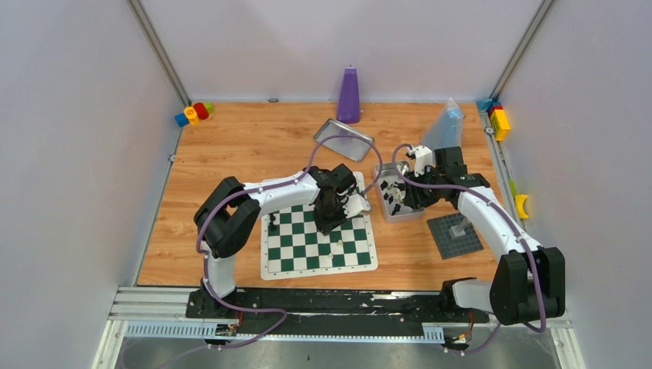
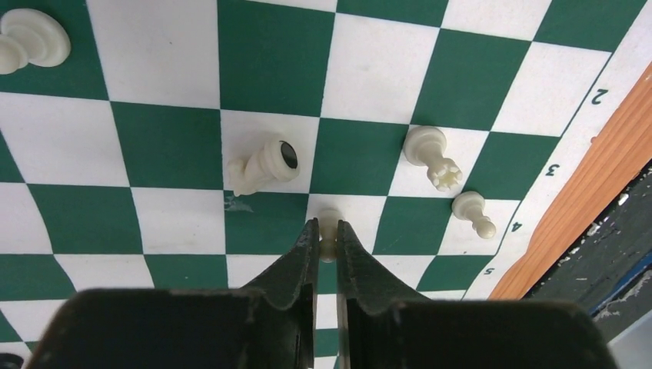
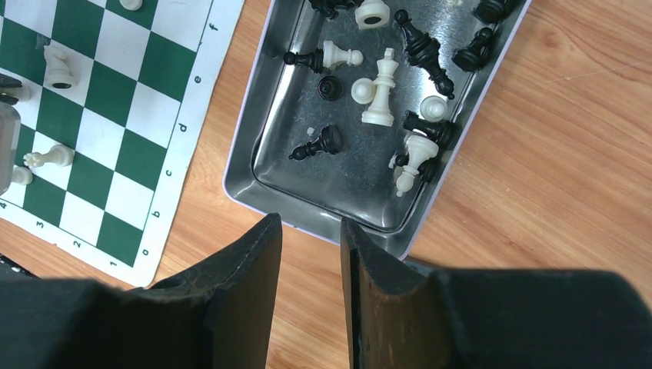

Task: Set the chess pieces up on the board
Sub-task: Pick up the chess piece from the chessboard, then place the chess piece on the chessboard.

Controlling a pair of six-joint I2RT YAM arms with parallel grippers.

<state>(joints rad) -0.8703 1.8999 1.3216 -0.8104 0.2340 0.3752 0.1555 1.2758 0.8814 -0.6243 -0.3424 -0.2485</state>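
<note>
The left tool (image 2: pixel 328 231) is clamped on a little white piece (image 2: pixel 330 217) over the board (image 1: pixel 292 257), which lies by the near edge of the tabletop (image 1: pixel 231 154). The right tool (image 3: pixel 311 227) is apart, holding nothing, at the rim of a tray (image 3: pixel 338 184) of black and white chess pieces (image 3: pixel 380 84) nearer the right edge.
</note>
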